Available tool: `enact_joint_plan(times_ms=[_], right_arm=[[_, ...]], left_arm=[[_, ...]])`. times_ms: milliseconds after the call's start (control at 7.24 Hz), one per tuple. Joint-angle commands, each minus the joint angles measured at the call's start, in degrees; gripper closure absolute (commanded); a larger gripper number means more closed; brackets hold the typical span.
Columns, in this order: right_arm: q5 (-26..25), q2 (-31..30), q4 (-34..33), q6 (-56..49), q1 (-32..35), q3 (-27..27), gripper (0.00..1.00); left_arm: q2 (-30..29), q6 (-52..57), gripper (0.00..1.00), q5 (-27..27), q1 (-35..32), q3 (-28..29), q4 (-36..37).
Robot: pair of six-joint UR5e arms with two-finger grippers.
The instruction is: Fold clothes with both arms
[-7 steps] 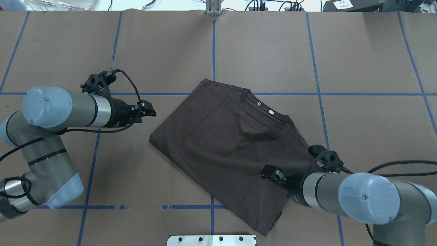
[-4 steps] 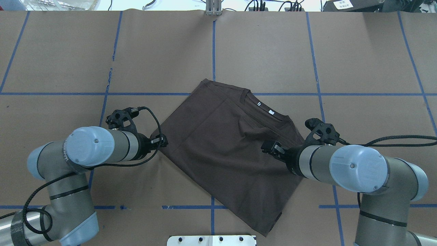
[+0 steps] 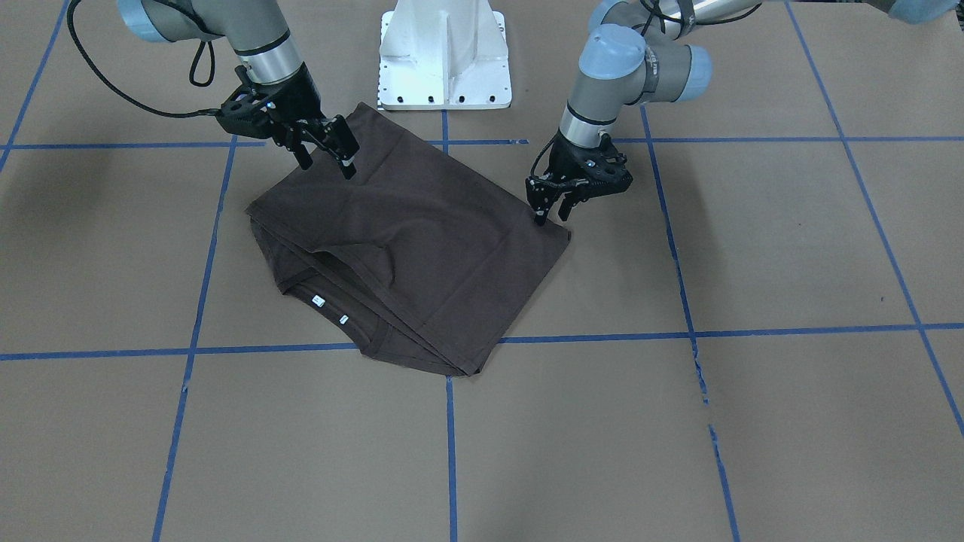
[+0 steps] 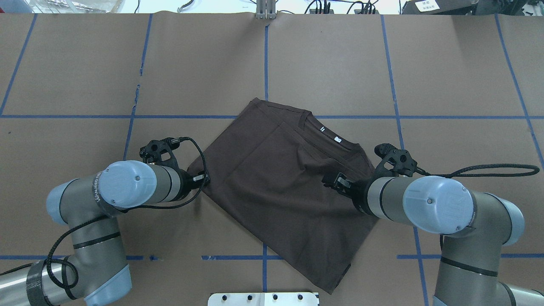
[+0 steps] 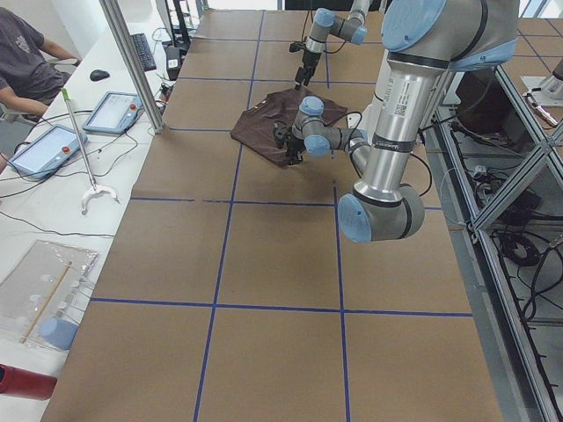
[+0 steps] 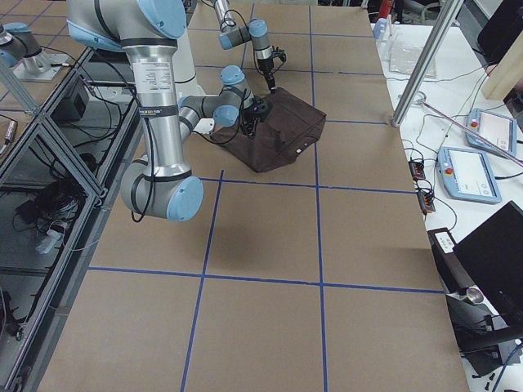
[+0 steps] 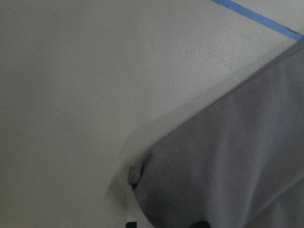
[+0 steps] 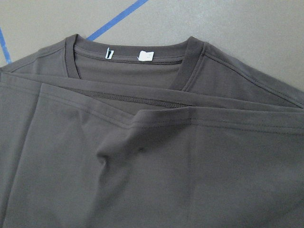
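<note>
The dark grey-brown T-shirt (image 4: 280,182) lies folded and skewed at the table's middle, collar and white neck tag (image 4: 338,139) towards the far right. It also shows in the front view (image 3: 407,241). My left gripper (image 4: 203,178) is open and low at the shirt's left corner; in the front view (image 3: 552,214) its fingertips reach that corner. The left wrist view shows the corner (image 7: 142,171) close below. My right gripper (image 4: 333,180) is open and hovers over the shirt's right part, near the collar; it also shows in the front view (image 3: 327,162). The right wrist view shows the collar (image 8: 128,52), no fingers.
The white base bracket (image 3: 444,53) stands at the table's near edge, close to the shirt's folded near edge. Blue tape lines (image 4: 265,63) cross the brown table cover. Tablets (image 5: 114,110) and a seated person (image 5: 26,61) are beside the table's far side.
My left arm has moved down to the shirt's left corner. My right arm has moved from the shirt's lower right edge up towards the collar side.
</note>
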Motion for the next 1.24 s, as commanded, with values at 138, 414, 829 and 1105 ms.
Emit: enact_joint_plan(times_ms=[138, 414, 829, 1105], right_arm=[[-0.27, 0.02, 0.09, -0.04, -0.07, -0.40, 0.00], [-0.45, 0.02, 0.09, -0.04, -0.07, -1.02, 0.00], [-0.71, 0.02, 0.26, -0.04, -0.07, -1.37, 0.00], [-0.80, 0.11, 0.53, -0.04, -0.07, -1.46, 0.00]], left_arm=[[0.15, 0.29, 0.86, 1.22, -2.14, 0.44, 0.02], [-0.02, 2.99, 1.00, 2.11, -2.94, 0.97, 0.11], [-0.29, 10.44, 1.00, 2.03, -8.11, 1.15, 0.02], [-7.69, 19.15, 1.00, 1.68, -17.92, 9.43, -0.86]])
